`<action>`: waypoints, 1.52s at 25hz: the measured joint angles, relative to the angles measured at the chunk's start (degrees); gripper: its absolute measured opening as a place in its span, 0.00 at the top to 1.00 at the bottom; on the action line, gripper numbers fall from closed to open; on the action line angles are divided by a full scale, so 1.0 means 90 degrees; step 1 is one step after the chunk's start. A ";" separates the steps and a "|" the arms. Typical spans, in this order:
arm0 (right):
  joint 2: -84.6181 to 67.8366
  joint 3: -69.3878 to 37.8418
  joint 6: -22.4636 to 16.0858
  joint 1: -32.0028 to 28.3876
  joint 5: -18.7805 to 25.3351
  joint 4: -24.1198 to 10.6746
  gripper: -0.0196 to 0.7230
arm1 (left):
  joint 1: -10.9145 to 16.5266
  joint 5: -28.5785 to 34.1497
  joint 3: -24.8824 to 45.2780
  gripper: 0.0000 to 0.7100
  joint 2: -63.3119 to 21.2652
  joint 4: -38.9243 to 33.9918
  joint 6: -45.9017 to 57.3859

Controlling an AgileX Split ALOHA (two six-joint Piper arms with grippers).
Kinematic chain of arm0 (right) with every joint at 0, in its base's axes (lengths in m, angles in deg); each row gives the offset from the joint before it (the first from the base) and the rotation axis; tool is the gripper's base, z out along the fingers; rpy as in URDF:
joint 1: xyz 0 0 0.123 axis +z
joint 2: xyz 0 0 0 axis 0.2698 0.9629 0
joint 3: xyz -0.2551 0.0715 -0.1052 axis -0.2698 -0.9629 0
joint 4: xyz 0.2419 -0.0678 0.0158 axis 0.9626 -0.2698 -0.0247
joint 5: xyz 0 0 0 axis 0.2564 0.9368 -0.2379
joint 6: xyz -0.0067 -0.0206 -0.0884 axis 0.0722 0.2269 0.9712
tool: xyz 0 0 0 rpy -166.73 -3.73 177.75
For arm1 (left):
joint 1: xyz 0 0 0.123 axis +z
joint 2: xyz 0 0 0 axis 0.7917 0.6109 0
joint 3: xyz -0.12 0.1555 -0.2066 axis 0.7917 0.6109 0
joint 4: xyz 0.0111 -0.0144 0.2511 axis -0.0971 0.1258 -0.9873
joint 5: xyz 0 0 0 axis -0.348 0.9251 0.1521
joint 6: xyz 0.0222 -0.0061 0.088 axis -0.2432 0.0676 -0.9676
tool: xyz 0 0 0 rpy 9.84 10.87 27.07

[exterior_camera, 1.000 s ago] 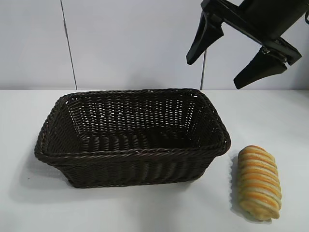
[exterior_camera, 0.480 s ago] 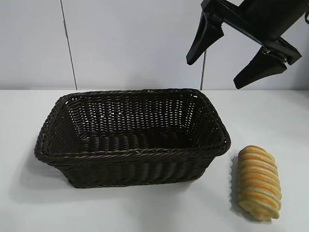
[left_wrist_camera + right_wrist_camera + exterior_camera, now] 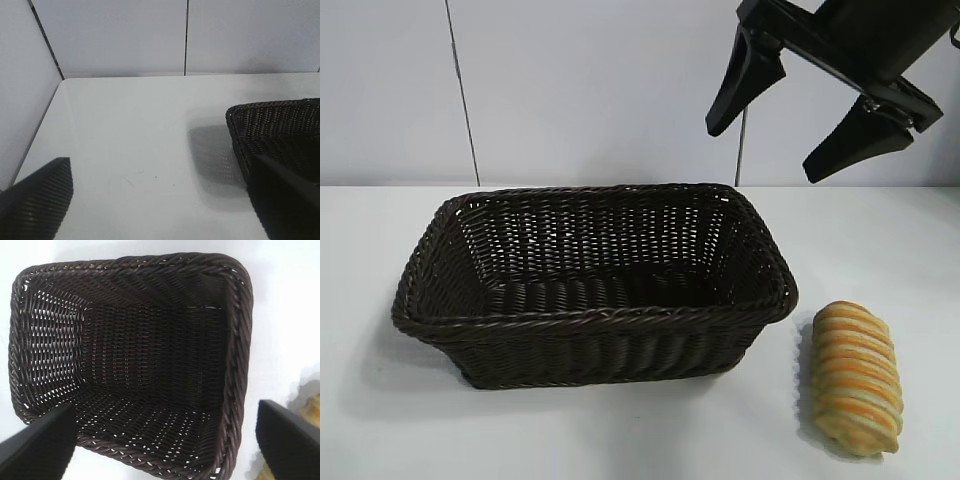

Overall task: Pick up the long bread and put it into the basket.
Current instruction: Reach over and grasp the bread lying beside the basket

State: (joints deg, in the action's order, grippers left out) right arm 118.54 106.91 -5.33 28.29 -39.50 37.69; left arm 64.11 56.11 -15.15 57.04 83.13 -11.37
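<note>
Exterior view gives you the basket (image 3: 590, 285) sitting left of centre on the white table (image 3: 880, 240), dark woven wicker with a braided rim and sloping sides, nothing visible inside it; the long bread (image 3: 857, 377) lies on the table just beside the basket's right end, apart from it, its length running toward the camera and its orange-brown stripes crossing it; your right gripper (image 3: 807, 110) hangs high above the table, over the basket's right end and the bread, with its two black fingers spread wide and nothing between them; you hold no bread with it.

Your right wrist camera looks down into the basket (image 3: 240, 340), and you can see the weave of its floor and walls bare; a sliver of the long bread (image 3: 312, 405) shows at the picture's edge beyond the basket's rim, beside one dark finger (image 3: 290, 440).

Your left wrist camera shows the left gripper (image 3: 162, 200) low over bare table, its fingers (image 3: 40, 200) far apart and empty; one corner of the basket (image 3: 275, 125) lies just ahead of one finger; the bread is out of that view.
</note>
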 joint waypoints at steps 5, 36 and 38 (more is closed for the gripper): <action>-0.0880 0.0000 -0.0790 -0.0494 0.0577 -0.1308 0.04 | 0.0000 0.0044 0.0675 0.03 -0.0396 -0.0008 0.0000; -0.1911 -0.4161 -0.1073 -0.1674 -0.2627 -0.0968 0.08 | -0.0529 -0.0001 0.0974 0.03 -0.0396 0.0070 0.0023; -0.1578 -0.4161 -0.0999 -0.1674 -0.2759 -0.0800 0.08 | -0.0529 -0.0001 0.0974 0.03 -0.0396 0.0008 0.0172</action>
State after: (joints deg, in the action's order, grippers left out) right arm 104.33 69.46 -14.32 13.22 -64.33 30.49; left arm 59.35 56.10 -6.39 53.48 83.20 -9.82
